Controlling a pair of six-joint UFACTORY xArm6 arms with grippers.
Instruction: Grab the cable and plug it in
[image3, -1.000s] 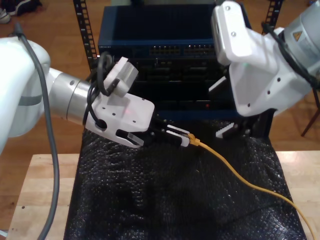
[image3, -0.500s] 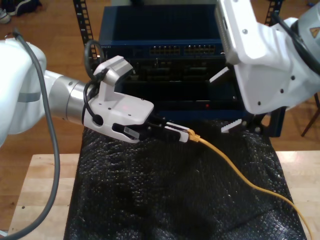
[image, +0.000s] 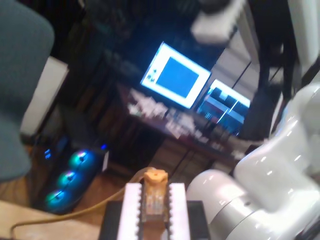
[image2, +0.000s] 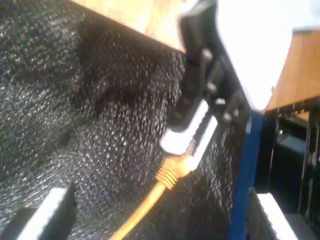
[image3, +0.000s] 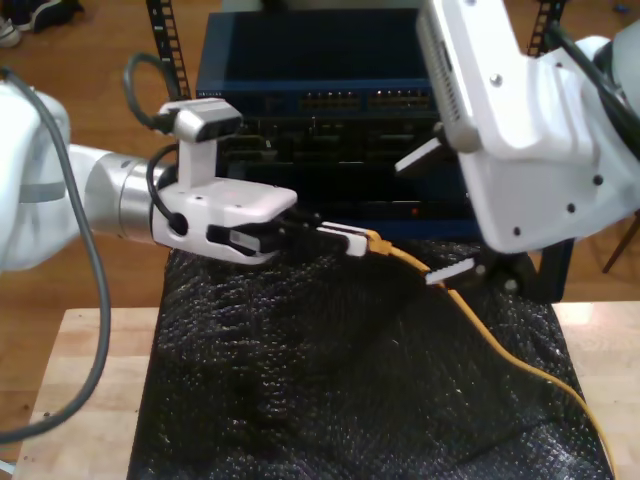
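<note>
- The rack unit (image3: 330, 60), dark blue with rows of ports along its front, stood at 12 o'clock in the exterior view, behind the table.
- The black mat (image3: 330, 390) covered the middle of the wooden table (image3: 85, 370), from the centre of the exterior view down to 6 o'clock.
- The second arm (image3: 540, 130), a big white housing, reached in from 2 o'clock in the exterior view.
- The first arm (image3: 110, 195) came in from 9 o'clock in the exterior view, lying roughly level.
- The first gripper (image3: 338, 236) sat just left of centre in the exterior view, its fingers closed tight on the plug end of the cable (image3: 480, 335). In the first wrist view, the first gripper (image: 154, 212) had the orange plug boot pinched between two white ridged pads (image: 131, 210).
- The second gripper (image3: 445, 215) hung at about 3 o'clock of the plug in the exterior view, its fingers spread wide with nothing between them. One fingertip (image3: 450, 271) sat close above the cable; whether it touched could not be told.
- The cable ran from the plug above the mat's far edge down across the mat to 5 o'clock in the exterior view. In the second wrist view, the cable (image2: 150, 202) led up to the first gripper (image2: 190, 132), just beside the rack's blue edge (image2: 245, 175).
</note>
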